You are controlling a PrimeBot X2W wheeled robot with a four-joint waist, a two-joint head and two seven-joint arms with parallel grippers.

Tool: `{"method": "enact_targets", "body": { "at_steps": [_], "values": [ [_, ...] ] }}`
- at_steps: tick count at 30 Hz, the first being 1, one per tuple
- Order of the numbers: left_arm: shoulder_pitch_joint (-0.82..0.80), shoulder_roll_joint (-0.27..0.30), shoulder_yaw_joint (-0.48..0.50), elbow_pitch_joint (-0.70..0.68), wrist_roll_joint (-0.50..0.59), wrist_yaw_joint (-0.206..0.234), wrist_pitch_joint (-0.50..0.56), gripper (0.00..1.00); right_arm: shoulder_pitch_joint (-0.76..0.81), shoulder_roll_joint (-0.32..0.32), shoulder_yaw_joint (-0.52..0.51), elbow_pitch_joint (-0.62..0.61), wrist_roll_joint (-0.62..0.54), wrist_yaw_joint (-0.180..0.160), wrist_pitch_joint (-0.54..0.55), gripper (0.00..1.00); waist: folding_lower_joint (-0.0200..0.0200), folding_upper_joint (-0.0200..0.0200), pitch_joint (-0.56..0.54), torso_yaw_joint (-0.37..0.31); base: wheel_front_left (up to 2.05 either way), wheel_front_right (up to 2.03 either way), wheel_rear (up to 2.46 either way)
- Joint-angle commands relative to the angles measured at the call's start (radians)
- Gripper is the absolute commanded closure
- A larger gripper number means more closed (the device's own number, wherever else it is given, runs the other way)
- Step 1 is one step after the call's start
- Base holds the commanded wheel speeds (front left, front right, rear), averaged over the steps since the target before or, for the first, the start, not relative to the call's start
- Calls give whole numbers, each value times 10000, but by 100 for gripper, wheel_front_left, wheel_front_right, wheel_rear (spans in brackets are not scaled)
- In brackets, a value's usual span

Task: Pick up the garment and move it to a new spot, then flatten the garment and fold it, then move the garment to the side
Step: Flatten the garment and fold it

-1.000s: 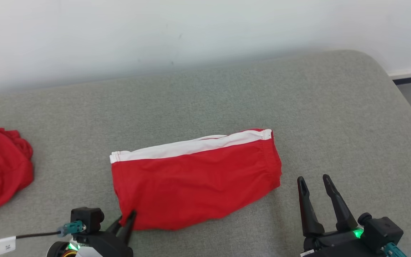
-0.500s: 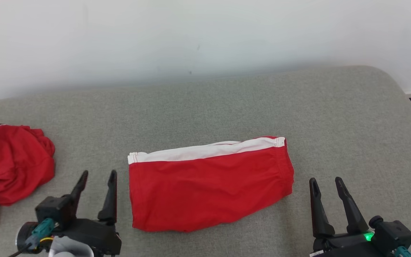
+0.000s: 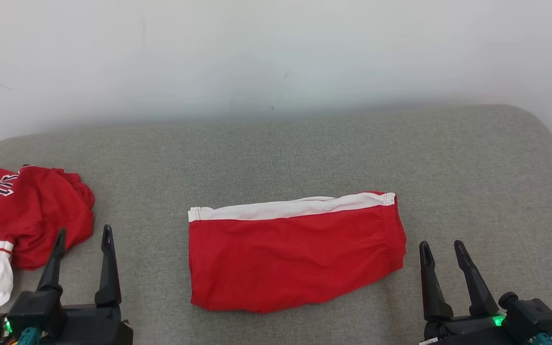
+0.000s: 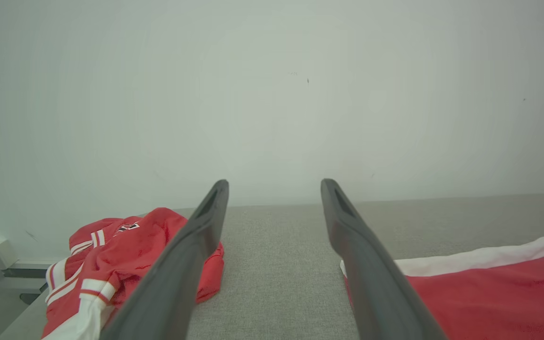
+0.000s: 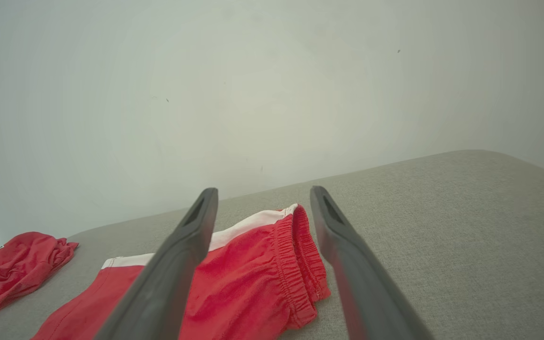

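The garment is a pair of red shorts with a white stripe along its far edge, lying folded flat in the middle of the grey cushioned surface. It also shows at the lower right of the left wrist view and at the lower middle of the right wrist view. My left gripper is open, empty, and stands apart from the garment's left edge. My right gripper is open and empty just off the garment's right, elastic-waist end.
A crumpled red and white jersey lies at the surface's left end, close to the left gripper; it also appears in the left wrist view and the right wrist view. A pale wall runs behind. The surface's rounded right corner drops to the floor.
My left gripper let go of the garment's near left corner, opened, and pulled back to the left. The head camera shifted, so the whole scene slid right and down. The right gripper stayed open.
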Motion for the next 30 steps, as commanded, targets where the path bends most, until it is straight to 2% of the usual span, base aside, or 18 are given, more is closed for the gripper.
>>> {"method": "enact_targets", "body": {
  "at_steps": [1,7,14,24,30],
  "values": [
    [174,-30,39,-7,113,-53,-30,0,84,16,-19,-4,27,-24,-11,0,1,0,-33,23,0,0,0],
    [639,-354,1070,-241,1159,-309,-30,0,37,17,-97,34,41,-24,-12,0,1,0,-144,53,0,0,0],
    [1222,-822,1980,-568,1851,-579,-31,0,106,107,-200,94,21,-24,-12,0,1,0,-245,109,0,0,0],
    [1791,-953,2191,-139,2421,-1679,-31,0,150,224,-299,228,8,-24,-12,0,1,0,-418,233,0,0,0],
    [1984,-1221,2425,-79,2595,-1897,-31,0,172,261,-333,324,-37,-24,-12,0,1,0,-497,316,0,0,0]
  ]
}}
